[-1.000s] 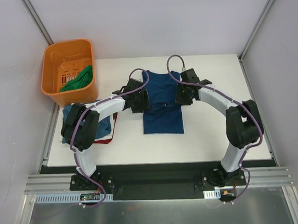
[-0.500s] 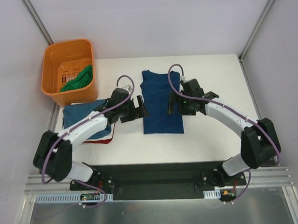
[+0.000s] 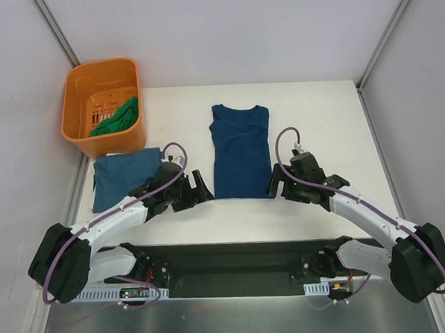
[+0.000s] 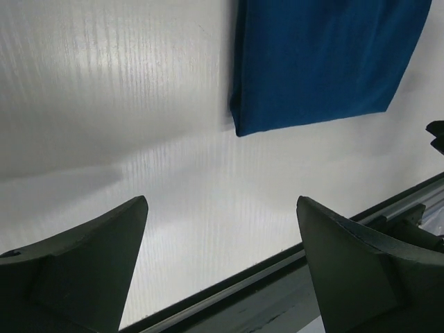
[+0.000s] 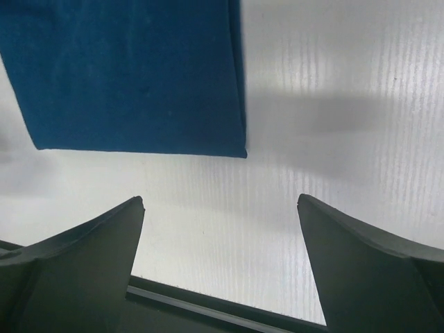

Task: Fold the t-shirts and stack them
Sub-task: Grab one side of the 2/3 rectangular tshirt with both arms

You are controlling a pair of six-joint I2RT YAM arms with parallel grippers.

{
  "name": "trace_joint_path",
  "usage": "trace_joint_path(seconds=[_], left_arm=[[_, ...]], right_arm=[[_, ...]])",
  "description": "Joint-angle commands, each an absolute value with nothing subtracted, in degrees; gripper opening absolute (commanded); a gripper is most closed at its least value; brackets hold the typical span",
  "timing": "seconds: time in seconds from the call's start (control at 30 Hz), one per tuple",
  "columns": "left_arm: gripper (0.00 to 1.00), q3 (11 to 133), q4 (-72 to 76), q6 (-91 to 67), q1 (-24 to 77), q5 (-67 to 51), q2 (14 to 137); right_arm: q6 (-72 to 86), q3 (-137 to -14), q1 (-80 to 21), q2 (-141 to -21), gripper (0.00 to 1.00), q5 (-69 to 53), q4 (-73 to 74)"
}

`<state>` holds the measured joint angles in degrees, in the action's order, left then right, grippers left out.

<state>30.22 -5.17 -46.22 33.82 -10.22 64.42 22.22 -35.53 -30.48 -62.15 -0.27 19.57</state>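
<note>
A teal-blue t-shirt, sleeves folded in to a long strip, lies flat mid-table, collar far. Its near hem shows in the left wrist view and the right wrist view. My left gripper is open and empty, just left of the hem's near left corner. My right gripper is open and empty, just right of the near right corner. A folded teal-blue shirt lies at the table's left. A green shirt sits in the orange basket.
The basket stands off the table's far left corner. The table's near edge and a black rail run just below both grippers. Grey walls enclose the cell.
Both grippers have drawn back from the shirt's middle toward the near edge, now beside the hem's corners. The shirt lies uncovered, its sleeves folded in.
</note>
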Motion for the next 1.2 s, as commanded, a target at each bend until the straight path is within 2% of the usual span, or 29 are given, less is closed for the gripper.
trace_joint_path(seconds=[0.0,0.03,0.1,0.13,0.33,0.43,0.47,0.63,0.8,0.97,1.03,1.1,1.13,1.17], left_arm=[[0.85,32.86,1.49,-47.02,34.36,-11.86,72.04],[0.77,34.35,1.84,-46.85,34.28,-12.04,73.64],[0.72,35.85,2.98,-46.58,34.28,-13.44,78.10],[0.66,37.25,3.25,-46.50,34.28,-13.88,79.44],[0.52,41.04,4.74,-46.41,34.28,-15.20,87.71],[0.31,42.10,5.53,-46.49,34.37,-15.91,90.96],[0.20,42.36,5.62,-46.58,34.37,-16.00,92.45],[0.00,42.45,6.50,-46.32,34.37,-18.02,94.66],[0.00,41.31,7.03,-46.14,34.37,-17.58,93.52],[0.00,40.52,7.21,-45.97,34.37,-16.88,91.94],[0.00,40.34,7.21,-45.97,34.37,-16.79,91.67],[0.00,40.60,7.21,-45.97,34.37,-16.79,92.02],[0.00,40.69,7.21,-45.97,34.37,-16.87,92.20],[0.00,40.78,7.21,-45.97,34.37,-17.05,92.37]], right_arm=[[24.69,-34.28,-28.66,-64.33,0.97,-1.30,16.18],[24.78,-34.19,-28.39,-64.77,0.97,-2.54,15.82],[25.13,-34.19,-27.95,-65.74,0.98,-3.16,14.77],[25.14,-34.45,-27.86,-66.00,0.98,-3.25,14.68],[24.79,-35.24,-27.25,-67.41,0.99,-2.99,14.24],[24.78,-35.16,-26.98,-68.38,0.97,-2.90,14.15],[24.79,-35.16,-26.90,-68.90,0.97,-2.99,14.15],[24.78,-34.89,-26.54,-70.48,0.95,-3.43,13.62],[24.87,-35.59,-26.37,-73.21,0.85,-6.15,11.78],[25.23,-37.26,-26.37,-77.69,0.61,-6.15,11.34],[25.31,-38.05,-26.28,-79.88,0.58,-4.93,11.34],[25.05,-38.76,-26.19,-81.55,0.48,-4.74,11.42],[24.96,-39.28,-26.28,-83.04,0.38,-5.18,11.34],[24.96,-39.46,-26.45,-83.67,0.32,-5.71,10.82]])
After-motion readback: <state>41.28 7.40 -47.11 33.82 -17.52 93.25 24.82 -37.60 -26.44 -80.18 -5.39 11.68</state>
